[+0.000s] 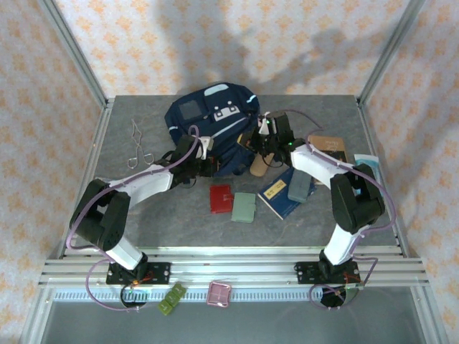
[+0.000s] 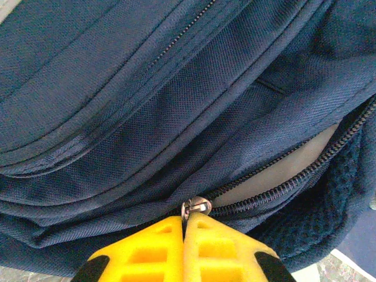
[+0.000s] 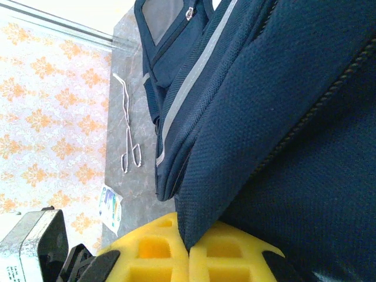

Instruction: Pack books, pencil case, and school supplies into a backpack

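Above the table, backpack point(image 1: 193, 115): navy, lying at the far middle of the grey table top.
Left gripper point(image 1: 209, 166): at the backpack's near edge.
Right gripper point(image 1: 254, 141): at the backpack's right side.
Pencil case point(image 1: 257, 167): tan, partly under the right gripper, touching the backpack's near right corner.
Books: dark blue book point(image 1: 275, 201) near right of centre; brown book point(image 1: 330, 147) further right.
School supplies: red case point(image 1: 221, 198) and green case point(image 1: 244, 207) side by side in front of the backpack; grey slab point(image 1: 297, 186) resting on the dark blue book.
Metal tool point(image 1: 138, 147): left of the backpack, apart from it.
Left wrist, left gripper point(image 2: 184, 235): yellow pads pressed together on the silver zipper pull point(image 2: 195, 207); the zipper gapes to its right.
Right wrist, right gripper point(image 3: 189, 247): yellow pads clamped on a fold of backpack point(image 3: 282, 117) fabric.
Metal tool point(image 3: 130, 126): on the table beyond.
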Controlling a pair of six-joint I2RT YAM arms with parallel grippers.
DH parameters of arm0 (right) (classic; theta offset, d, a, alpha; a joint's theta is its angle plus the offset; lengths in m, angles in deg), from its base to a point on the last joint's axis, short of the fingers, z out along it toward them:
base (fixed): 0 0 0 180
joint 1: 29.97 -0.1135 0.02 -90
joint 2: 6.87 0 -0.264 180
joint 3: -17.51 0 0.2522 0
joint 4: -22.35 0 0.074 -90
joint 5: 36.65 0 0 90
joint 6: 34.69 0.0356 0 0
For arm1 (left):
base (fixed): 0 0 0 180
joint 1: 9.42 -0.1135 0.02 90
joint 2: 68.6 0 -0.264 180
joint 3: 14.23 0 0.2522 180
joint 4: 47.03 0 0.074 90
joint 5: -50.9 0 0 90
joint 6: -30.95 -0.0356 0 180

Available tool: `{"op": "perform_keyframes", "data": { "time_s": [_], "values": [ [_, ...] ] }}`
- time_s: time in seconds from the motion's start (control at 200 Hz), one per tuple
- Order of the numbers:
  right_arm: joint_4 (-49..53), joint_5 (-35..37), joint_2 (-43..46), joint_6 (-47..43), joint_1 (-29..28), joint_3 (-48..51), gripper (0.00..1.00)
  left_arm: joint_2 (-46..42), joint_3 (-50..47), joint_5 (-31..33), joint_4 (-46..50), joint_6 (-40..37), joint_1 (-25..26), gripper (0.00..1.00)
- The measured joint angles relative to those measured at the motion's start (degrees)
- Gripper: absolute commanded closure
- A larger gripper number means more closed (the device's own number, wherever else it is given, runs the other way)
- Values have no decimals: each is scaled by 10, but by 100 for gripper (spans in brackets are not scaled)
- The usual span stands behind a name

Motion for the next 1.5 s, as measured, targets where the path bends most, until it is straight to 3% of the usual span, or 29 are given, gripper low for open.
{"op": "perform_keyframes", "data": {
  "time_s": [0.07, 0.28, 0.44, 0.586, 0.646, 0.691, 0.891, 1.291, 1.501],
  "values": [
    [0, 0, 0, 0, 0, 0, 100, 0, 0, -2, -1, 1, 0, 82],
    [-3, 0, 0, 2, 0, 0, 100, 0, -18, -27, -30, 21, -4, 82],
    [-3, -1, 0, 5, 2, 0, 100, 0, -22, -31, -44, 36, -5, 97],
    [-4, 0, 0, 6, 3, 0, 100, 1, -22, -33, -47, 37, -5, 85],
    [-4, -1, 0, 6, 3, 0, 100, 2, -22, -31, -46, 37, -4, 100],
    [-4, -2, 0, 6, 3, 0, 100, 5, -21, -27, -44, 29, -2, 100],
    [-2, -2, 0, 6, 3, 0, 100, 10, -12, 25, -24, 30, 12, 100],
    [-32, -8, 12, 15, 12, 34, 100, -52, -24, 200, 35, 33, 22, 100],
    [-39, 6, 31, 12, 22, 64, 100, -72, -38, 242, 57, 35, 21, 100]
  ]
}}
